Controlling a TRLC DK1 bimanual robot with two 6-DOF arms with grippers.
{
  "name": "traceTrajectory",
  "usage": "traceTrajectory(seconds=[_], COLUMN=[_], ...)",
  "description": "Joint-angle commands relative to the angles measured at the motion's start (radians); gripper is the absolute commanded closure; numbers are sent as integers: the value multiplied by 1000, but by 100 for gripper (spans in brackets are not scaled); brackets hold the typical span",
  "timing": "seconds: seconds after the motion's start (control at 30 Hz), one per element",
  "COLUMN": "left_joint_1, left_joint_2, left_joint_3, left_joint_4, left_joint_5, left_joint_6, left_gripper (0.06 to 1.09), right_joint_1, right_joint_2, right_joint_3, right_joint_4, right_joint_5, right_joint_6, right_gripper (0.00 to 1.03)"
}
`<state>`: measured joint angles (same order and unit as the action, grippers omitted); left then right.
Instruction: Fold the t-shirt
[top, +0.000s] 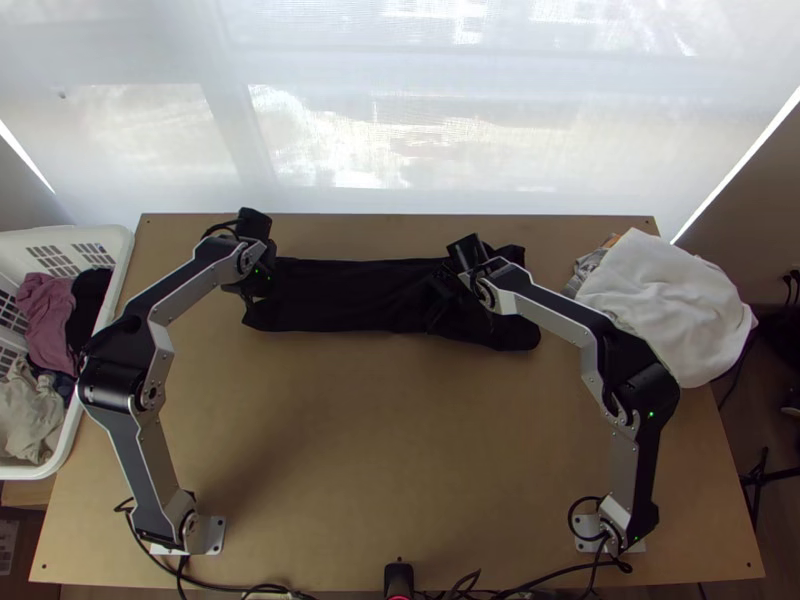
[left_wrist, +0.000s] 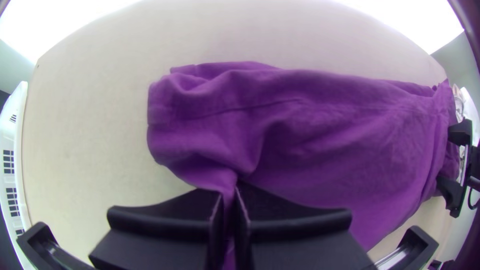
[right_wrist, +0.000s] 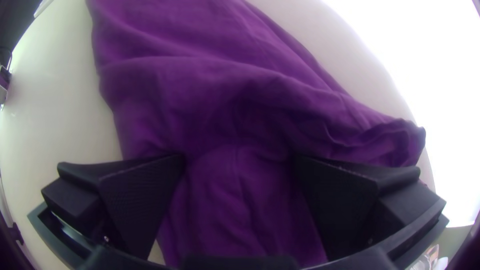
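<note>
In the top view the dark t-shirt (top: 350, 296) lies as a long narrow strip along the table's far side, its right end wider and rumpled. My left gripper (top: 255, 292) is at the strip's left end, my right gripper (top: 440, 300) over its right part. The left wrist view has the cloth (left_wrist: 320, 135) purple, with my left gripper (left_wrist: 229, 195) shut on a gathered bit near its end. My right gripper (right_wrist: 240, 165) stands open over the creased cloth (right_wrist: 200, 100), a finger at either side, in the right wrist view.
A white basket (top: 100, 300) holding clothes stands at the left edge. White cloth (top: 665, 300) is heaped at the table's right, beside a crumpled see-through item (top: 590, 265). Bare wood (top: 380, 450) stretches between the arms on the near side.
</note>
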<state>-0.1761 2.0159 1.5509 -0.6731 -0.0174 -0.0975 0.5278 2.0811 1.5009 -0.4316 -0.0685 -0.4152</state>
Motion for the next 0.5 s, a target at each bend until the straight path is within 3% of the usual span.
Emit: traceTrajectory(seconds=[0.0, 0.47], left_joint_1=[1, -49], left_joint_2=[-13, -91], left_joint_3=[61, 302], left_joint_4=[-45, -154], left_joint_5=[11, 50], left_joint_6=[-5, -30], left_gripper=[105, 105], right_joint_1=[-8, -6], right_joint_2=[22, 74], right_joint_3=[-10, -13], right_joint_4=[-4, -4], right_joint_5=[12, 19], right_joint_6=[-2, -4], right_gripper=[5, 5])
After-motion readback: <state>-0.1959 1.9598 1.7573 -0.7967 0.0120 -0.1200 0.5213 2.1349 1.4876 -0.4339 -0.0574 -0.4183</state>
